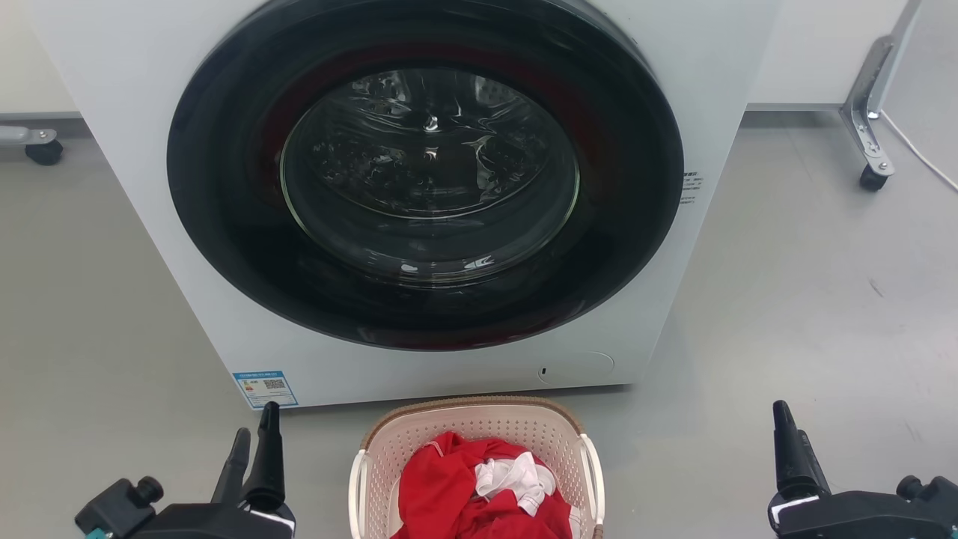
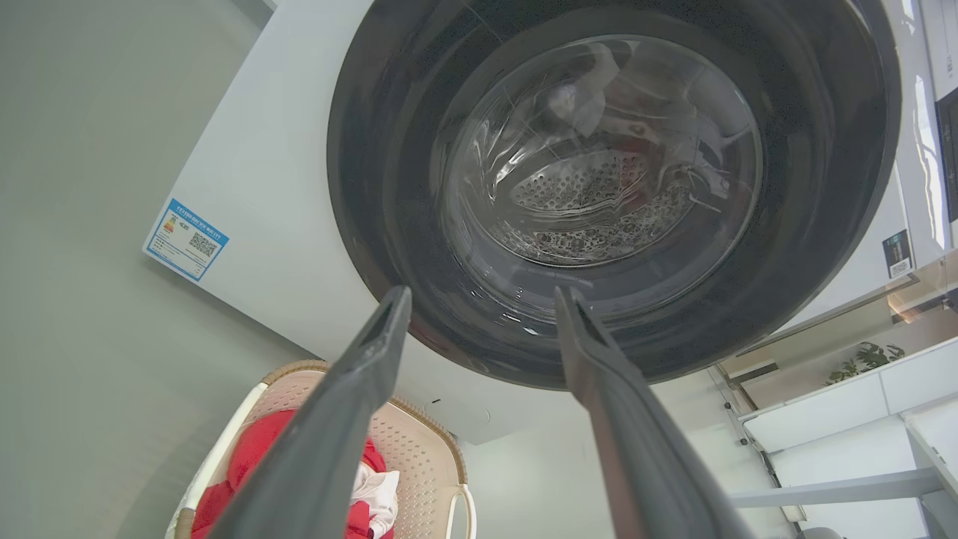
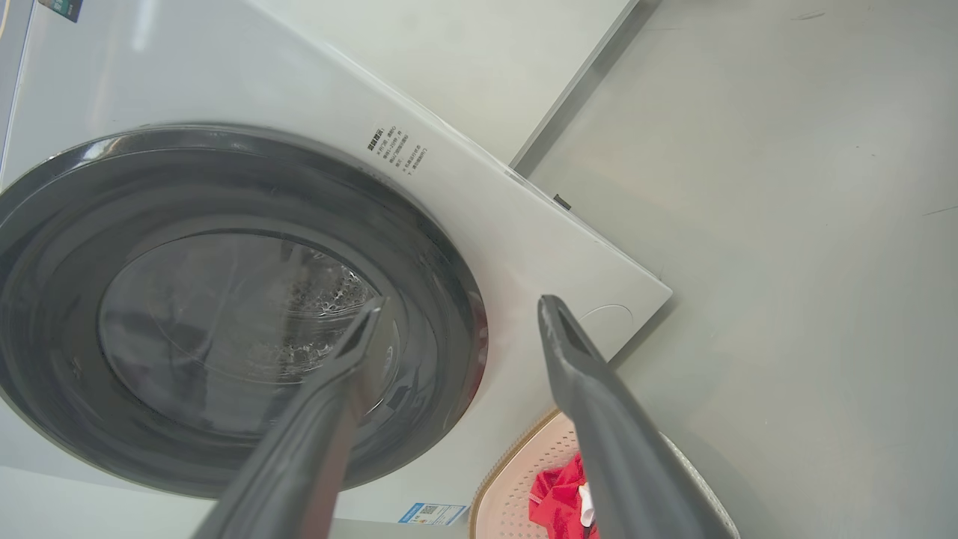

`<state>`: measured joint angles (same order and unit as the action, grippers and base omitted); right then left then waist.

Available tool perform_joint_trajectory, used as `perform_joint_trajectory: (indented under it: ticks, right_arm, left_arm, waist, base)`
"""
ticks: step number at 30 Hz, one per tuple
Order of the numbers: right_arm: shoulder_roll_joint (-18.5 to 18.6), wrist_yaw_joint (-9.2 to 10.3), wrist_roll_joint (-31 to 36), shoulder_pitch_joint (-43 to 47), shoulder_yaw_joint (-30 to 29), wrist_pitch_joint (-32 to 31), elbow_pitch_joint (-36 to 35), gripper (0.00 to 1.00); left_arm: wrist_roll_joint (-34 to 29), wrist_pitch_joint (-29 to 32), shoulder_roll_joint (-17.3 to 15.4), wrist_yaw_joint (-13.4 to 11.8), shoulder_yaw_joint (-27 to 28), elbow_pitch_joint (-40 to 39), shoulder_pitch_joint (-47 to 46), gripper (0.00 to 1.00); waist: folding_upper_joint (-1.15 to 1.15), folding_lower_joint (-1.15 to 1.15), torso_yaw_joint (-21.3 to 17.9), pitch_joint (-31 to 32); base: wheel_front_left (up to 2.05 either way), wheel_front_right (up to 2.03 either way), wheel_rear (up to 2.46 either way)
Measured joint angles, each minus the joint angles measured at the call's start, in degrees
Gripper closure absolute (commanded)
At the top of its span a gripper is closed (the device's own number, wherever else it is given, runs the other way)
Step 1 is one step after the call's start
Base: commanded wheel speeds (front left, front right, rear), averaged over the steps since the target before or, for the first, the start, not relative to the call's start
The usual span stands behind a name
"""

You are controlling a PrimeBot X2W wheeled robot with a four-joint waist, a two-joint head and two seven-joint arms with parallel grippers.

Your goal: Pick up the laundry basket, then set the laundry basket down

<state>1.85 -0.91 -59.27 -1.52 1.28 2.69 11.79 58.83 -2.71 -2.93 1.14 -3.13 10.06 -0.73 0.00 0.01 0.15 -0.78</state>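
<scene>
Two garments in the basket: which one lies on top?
The small, crumpled white garment. It sits on top of the much larger red garment, which spreads beneath it in the laundry basket.

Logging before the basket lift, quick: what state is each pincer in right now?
Left pincer: open, holding nothing.
Right pincer: open, holding nothing.

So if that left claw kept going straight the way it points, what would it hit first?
Probably the dark round glass door of the white washing machine, near its lower rim: the open left gripper frames it between its fingers. Depth is hard to judge.
</scene>
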Motion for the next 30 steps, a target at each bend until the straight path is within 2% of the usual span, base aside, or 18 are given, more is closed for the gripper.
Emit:
perform_joint_trajectory:
  ticks: [17, 26, 27, 30]
  right_arm:
    - [0.26, 2.50, 16.70, 1.17, 3.98, 3.66, -2.38, 0.00]
    - [0.38, 3.99, 24.30, 1.22, 5.48, 5.73, -3.93, 0.00]
    - [0.43, 4.44, 27.64, 1.47, 6.25, 6.54, -4.47, 0.00]
    - [0.44, 4.83, 29.94, 2.20, 6.62, 7.06, -5.11, 0.00]
  left_arm:
    - [-20.48, -3.69, -1.82, -2.72, -5.09, -2.18, 1.27, 0.00]
    - [-28.65, -5.61, -2.07, -3.85, -6.72, -3.69, 1.29, 0.00]
    - [-32.10, -6.56, -2.10, -4.42, -7.15, -4.66, 1.43, 0.00]
    - [-34.88, -7.06, -2.13, -4.97, -7.66, -5.14, 1.53, 0.00]
  waist:
    - [0.00, 0.00, 0.14, -0.47]
    - [0.00, -0.01, 0.17, -0.54]
    - [0.00, -0.01, 0.19, -0.58]
    - [0.00, -0.01, 0.20, -0.61]
  base:
    - [0.00, 0.00, 0.00]
    - [0.00, 0.00, 0.00]
    - [0.00, 0.00, 0.00]
    - [0.00, 0.00, 0.00]
